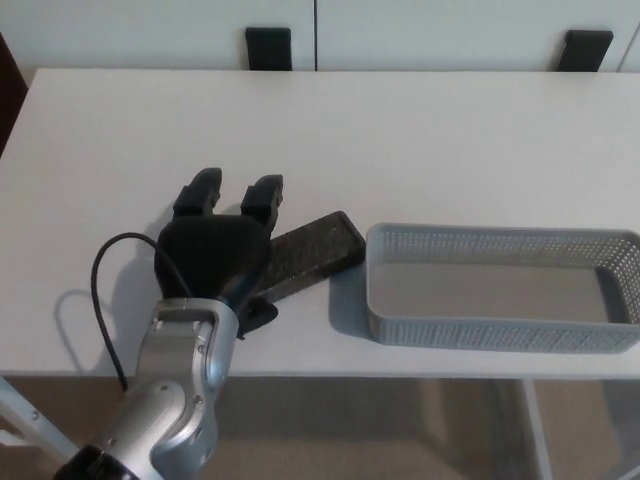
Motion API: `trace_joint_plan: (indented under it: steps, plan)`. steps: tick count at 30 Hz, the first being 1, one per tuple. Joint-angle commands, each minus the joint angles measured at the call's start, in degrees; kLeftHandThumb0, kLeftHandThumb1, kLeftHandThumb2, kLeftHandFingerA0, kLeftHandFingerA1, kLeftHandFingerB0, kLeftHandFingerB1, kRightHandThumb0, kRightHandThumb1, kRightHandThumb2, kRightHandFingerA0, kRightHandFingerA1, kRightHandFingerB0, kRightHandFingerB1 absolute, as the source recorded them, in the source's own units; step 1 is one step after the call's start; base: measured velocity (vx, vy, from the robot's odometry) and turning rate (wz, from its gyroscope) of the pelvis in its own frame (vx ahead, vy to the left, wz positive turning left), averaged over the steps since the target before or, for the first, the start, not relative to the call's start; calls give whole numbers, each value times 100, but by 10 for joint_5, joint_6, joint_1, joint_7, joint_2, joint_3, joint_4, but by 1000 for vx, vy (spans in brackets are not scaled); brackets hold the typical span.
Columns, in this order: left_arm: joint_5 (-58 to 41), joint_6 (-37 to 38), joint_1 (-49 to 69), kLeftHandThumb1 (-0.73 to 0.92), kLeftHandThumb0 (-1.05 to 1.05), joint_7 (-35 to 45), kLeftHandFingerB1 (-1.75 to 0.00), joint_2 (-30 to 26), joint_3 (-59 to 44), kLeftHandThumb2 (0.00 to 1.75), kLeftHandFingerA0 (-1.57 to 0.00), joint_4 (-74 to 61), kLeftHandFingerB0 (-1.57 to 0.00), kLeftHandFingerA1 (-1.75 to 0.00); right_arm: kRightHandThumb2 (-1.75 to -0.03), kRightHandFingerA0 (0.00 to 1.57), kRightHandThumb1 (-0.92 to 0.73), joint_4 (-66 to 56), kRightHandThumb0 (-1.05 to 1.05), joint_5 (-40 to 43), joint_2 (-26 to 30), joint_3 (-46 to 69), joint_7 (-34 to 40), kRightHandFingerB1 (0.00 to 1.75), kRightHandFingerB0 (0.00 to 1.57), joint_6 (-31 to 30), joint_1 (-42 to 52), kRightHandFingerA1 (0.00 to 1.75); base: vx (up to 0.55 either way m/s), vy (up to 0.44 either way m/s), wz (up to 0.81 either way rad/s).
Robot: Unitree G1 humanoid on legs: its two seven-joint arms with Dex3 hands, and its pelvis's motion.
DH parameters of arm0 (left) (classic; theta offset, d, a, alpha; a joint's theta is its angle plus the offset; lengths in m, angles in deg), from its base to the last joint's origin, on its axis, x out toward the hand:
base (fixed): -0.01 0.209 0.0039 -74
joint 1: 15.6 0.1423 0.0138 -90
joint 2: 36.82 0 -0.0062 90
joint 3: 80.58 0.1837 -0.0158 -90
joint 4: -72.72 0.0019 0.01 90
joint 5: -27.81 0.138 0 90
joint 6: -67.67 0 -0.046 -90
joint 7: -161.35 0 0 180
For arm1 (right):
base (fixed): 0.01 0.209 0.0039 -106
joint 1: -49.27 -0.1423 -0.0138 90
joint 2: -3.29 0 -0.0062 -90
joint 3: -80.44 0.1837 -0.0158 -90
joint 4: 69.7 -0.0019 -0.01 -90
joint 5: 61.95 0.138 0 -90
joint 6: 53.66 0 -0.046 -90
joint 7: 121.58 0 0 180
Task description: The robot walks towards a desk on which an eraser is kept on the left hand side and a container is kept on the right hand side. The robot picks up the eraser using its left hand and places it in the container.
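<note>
White desk, pale cabinets behind

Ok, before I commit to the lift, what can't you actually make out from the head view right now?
- Contact between the left hand and the eraser: the palm covers the eraser's near end, so a grip cannot be confirmed.
- The thumb's position: hidden under the hand.
- The container: its right end is cut off by the picture's edge.
- The right hand: out of view.
</note>
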Motion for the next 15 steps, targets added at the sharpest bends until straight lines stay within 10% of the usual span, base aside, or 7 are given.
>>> trace_joint_plan:
  steps: [1, 15]
  plan:
    - [-1, -13, -14, 48, -49, 20, -25, 22, -3, 57, 0, 6, -8, -22, -53, 94, -45, 0, -31, -8, 8, -2, 5, 46, 49, 6, -1, 58, 0, 0, 0]
    - [1, -22, -107, 50, -54, 68, -22, 60, 14, 58, -10, 128, -9, -27, -53, 95, -44, -18, -30, -4, 15, -6, -8, 46, 50, -12, -3, 57, 0, 0, 0]
